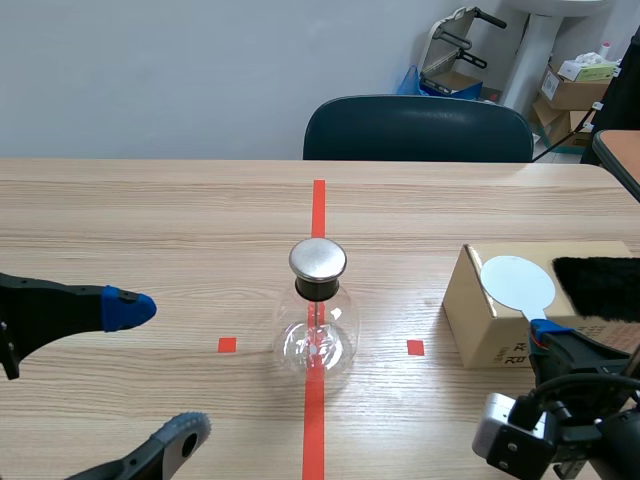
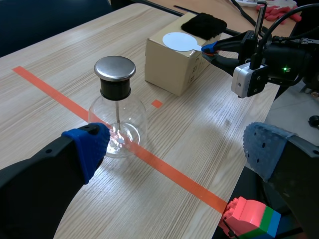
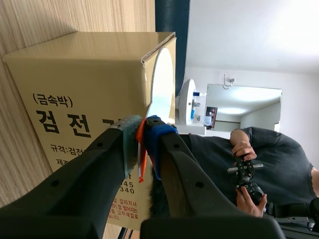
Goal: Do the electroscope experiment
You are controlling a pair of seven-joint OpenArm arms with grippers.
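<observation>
The electroscope (image 1: 318, 320), a clear glass flask with a round metal cap, stands on the red tape line at mid-table. My left gripper (image 1: 158, 370) is open to its left, and the flask (image 2: 115, 107) lies just ahead of one finger. A white disc paddle (image 1: 516, 282) lies flat on a cardboard box (image 1: 490, 330) to the right, beside a black fur cloth (image 1: 598, 285). My right gripper (image 3: 142, 132) is shut on the paddle's thin orange handle (image 3: 141, 154) at the box's near edge. The disc (image 3: 162, 84) shows edge-on against the box (image 3: 79, 84).
A dark chair (image 1: 418, 128) stands behind the table's far edge, with cartons (image 1: 575, 90) at the back right. A red, green and blue toy brick (image 2: 249, 219) sits off the table's near edge. A person (image 3: 259, 149) holding a controller sits beyond the box.
</observation>
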